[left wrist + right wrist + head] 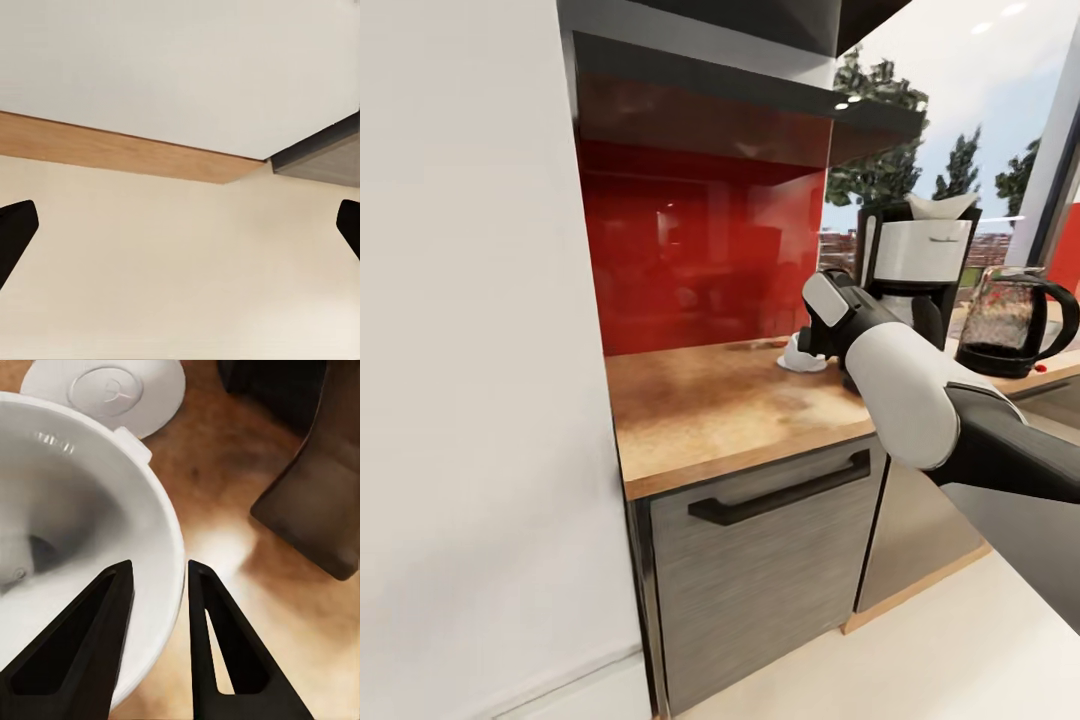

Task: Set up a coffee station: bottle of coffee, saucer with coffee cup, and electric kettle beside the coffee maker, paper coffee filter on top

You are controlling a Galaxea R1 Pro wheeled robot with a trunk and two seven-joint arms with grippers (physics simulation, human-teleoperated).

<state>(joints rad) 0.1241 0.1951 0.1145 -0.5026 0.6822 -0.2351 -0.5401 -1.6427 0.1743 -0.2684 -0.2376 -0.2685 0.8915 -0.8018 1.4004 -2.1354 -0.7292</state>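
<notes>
Wall (470, 350), white and flat, took up the left third of the head view. Right of it ran the countertop (700, 410) with a red backsplash (680, 260) behind and a dark shelf (700, 80) in the upper middle of the frame. Near the centre the right gripper (156, 585) reached over the wood, its fingers (97, 637) open astride the rim of the cup (82, 532), one inside the bowl and one outside. The saucer (112, 390) lay on the wood just beside the cup; whether they touched was unclear. Further right stood the coffee maker (915, 270), a filter (940, 207) on its top. At the right edge sat the kettle (1015, 320), near the maker. The left gripper (180, 240) hung over pale floor (180, 285), its fingertips wide apart at the frame's sides.
</notes>
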